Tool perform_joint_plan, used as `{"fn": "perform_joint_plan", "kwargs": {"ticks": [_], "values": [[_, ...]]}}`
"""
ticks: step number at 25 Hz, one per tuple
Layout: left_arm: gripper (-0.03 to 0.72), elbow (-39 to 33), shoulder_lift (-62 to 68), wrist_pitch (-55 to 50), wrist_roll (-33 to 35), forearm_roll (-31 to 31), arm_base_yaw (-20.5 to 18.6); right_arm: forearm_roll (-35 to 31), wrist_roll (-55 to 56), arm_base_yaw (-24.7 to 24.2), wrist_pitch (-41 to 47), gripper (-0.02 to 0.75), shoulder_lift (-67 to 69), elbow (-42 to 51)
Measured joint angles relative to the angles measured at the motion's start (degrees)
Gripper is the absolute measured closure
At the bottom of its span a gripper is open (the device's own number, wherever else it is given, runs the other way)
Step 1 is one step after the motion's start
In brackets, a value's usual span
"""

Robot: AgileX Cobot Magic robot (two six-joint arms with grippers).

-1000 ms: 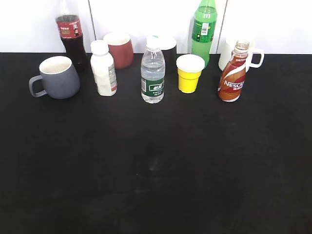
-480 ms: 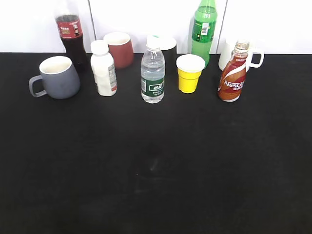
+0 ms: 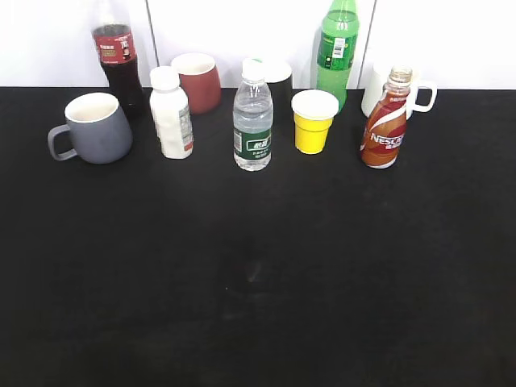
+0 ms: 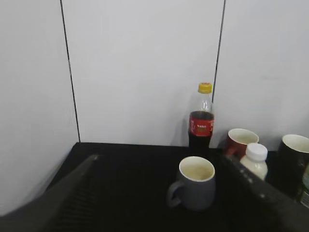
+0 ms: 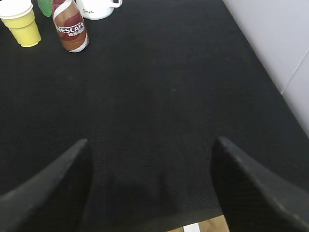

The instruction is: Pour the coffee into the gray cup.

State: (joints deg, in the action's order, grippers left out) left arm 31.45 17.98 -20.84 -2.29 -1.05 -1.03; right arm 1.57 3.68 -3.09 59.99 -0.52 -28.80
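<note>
The coffee bottle is standing upright at the back right of the worktop, ahead and left of the right jaws, which are gaping apart like the left ones. The gray cup is sitting far left.

No visible change, coffee bottle and gray cup seemingly unmoved

A: Backdrop? Flat white panelled wall with thin dark vertical seams, right behind the matte black table top.

B: Light's even and soft. Sliver of pale wooden floor beyond the table's edge.
</note>
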Motion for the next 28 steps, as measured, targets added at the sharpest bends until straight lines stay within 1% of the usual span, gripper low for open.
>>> {"fn": "perform_joint_plan", "kwargs": {"ticks": [1, 3, 7, 9, 12, 15, 17, 19, 22, 23, 26, 28], "values": [[0.166, 0.0, 3.63, 3.27, 0.0, -0.16, 0.0, 0.0, 0.0, 0.0, 0.0, 0.17, 0.0, 0.0], [0.175, -0.95, 10.13, 10.72, 0.0, -0.76, 0.0, 0.0, 0.0, 0.0, 0.0, 0.17, 0.0, 0.0], [0.175, -9.41, 21.06, 27.7, 0.0, -1.6, -0.04, 0.0, 0.0, 0.0, 0.0, 0.17, 0.0, 0.0], [0.175, -12.04, 28.62, 35.96, 0.0, -1.48, -0.04, 0.0, 0.0, 0.0, 0.0, 0.17, 0.0, 0.0], [0.175, -12.29, 43.8, 48.66, 0.0, -1.48, -0.04, 0.0, 0.0, 0.0, 0.0, 0.17, 0.0, 0.0], [0.175, -12.29, 57.88, 58.62, 0.0, -1.61, -0.04, 0.0, 0.0, 0.0, 0.0, 0.17, 0.0, 0.0], [0.175, -12.29, 65.77, 65.35, 0.0, -3.97, -0.11, 0.0, 0.0, 0.0, 0.0, 0.17, 0.0, 0.0], [0.175, -12.17, 72.92, 72.63, 0.0, -4.58, -0.11, 0.0, 0.0, 0.0, 0.0, 0.17, 0.0, 0.0], [0.175, -11.94, 81.23, 81.12, 0.0, -4.88, -0.11, 0.0, 0.0, 0.0, 0.0, 0.17, 0.0, 0.0], [0.175, -11.21, 83.27, 82.46, 0.0, -5.01, -0.11, 0.0, 0.0, 0.0, 0.0, 0.17, 0.0, 0.0], [0.175, -7.48, 87.41, 83.81, 0.0, -5.56, -0.11, 0.0, 0.0, 0.0, 0.0, 0.17, 0.0, 0.0], [0.175, -6.24, 89.98, 84.54, 0.0, -5.79, -0.11, 0.0, 0.0, 0.0, 0.0, 0.17, 0.0, 0.0]]}}
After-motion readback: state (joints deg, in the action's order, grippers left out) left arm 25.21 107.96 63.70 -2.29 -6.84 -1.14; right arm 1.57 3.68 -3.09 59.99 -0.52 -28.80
